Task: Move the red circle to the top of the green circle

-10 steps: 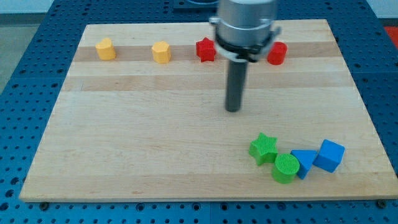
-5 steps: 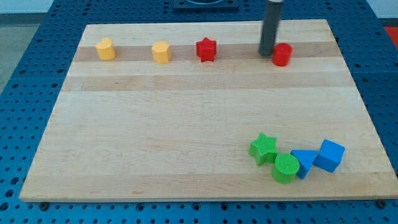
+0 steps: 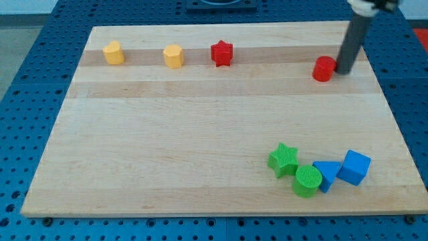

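Observation:
The red circle lies near the board's top right. My tip stands just to its right, close to it or touching; I cannot tell which. The green circle lies near the view's bottom right, far below the red circle. It touches the green star on its upper left and the blue triangle on its right.
A blue cube sits right of the blue triangle. A red star and two yellow blocks line the top of the wooden board. The board's right edge is near my tip.
My tip swung from the board's middle up to the red circle's left, then over to its right side. The red circle shifted right and slightly down.

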